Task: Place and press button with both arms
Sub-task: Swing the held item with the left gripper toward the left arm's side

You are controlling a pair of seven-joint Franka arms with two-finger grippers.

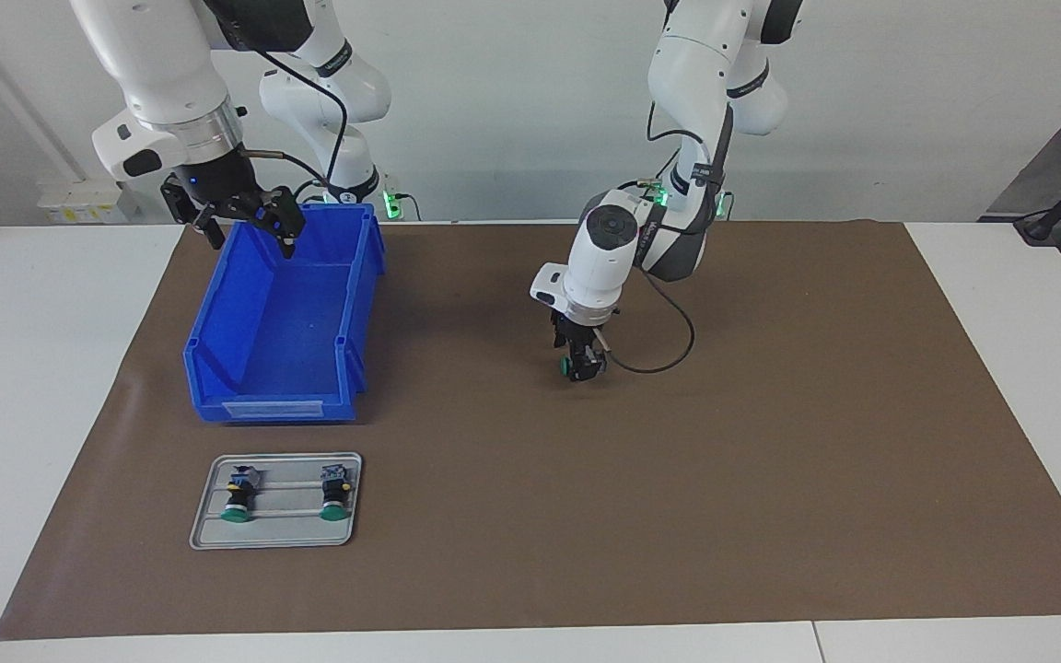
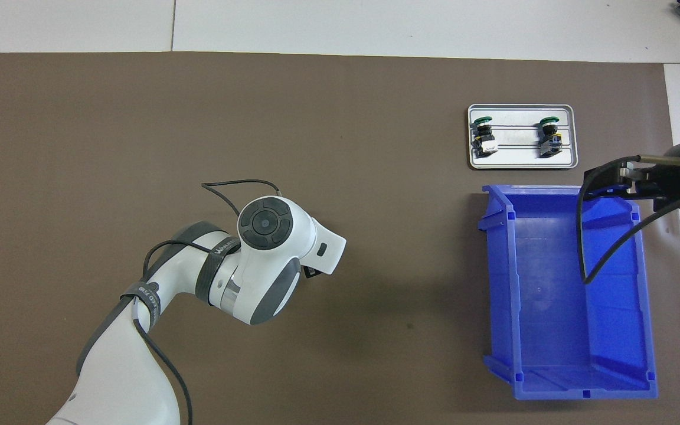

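My left gripper (image 1: 583, 365) points down at the middle of the brown mat (image 1: 770, 460), closing on a button (image 1: 568, 368) whose green cap sticks out sideways just above the mat. In the overhead view the left wrist (image 2: 266, 248) hides that gripper and its button. Two more buttons (image 1: 238, 500) (image 1: 335, 495) lie in a grey metal tray (image 1: 208, 532), also seen from overhead as buttons (image 2: 483, 136) (image 2: 549, 137) in the tray (image 2: 522, 164). My right gripper (image 1: 250, 230) hangs open over the tray end of the blue bin (image 1: 282, 322), holding nothing.
The blue bin (image 2: 564, 295) stands toward the right arm's end of the table, with the tray just farther from the robots. A black cable (image 1: 669, 354) loops beside the left gripper. White table (image 1: 33, 368) borders the mat.
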